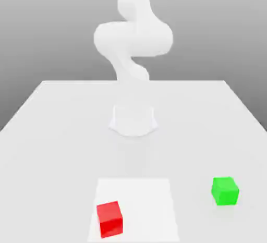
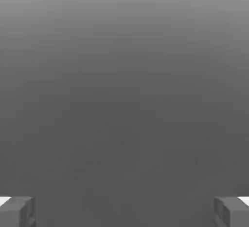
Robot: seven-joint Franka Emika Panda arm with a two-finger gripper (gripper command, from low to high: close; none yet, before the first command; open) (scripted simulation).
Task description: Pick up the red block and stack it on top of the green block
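The red block (image 1: 109, 219) rests on the white table (image 1: 52, 132) near the front, toward the exterior view's left, on a brighter square patch (image 1: 141, 200). The green block (image 1: 225, 191) sits apart from it toward the exterior view's right. The white arm (image 1: 133, 38) rises from its base (image 1: 133, 120) at the middle of the table and goes up out of the picture. In the hand view my gripper (image 2: 124, 211) stands open, its two grey fingertips (image 2: 17, 211) far apart with nothing between them and only grey background beyond.
The table's far edge (image 1: 133, 82) runs behind the arm's base. The two blocks lie well in front of the base, with bare surface between them.
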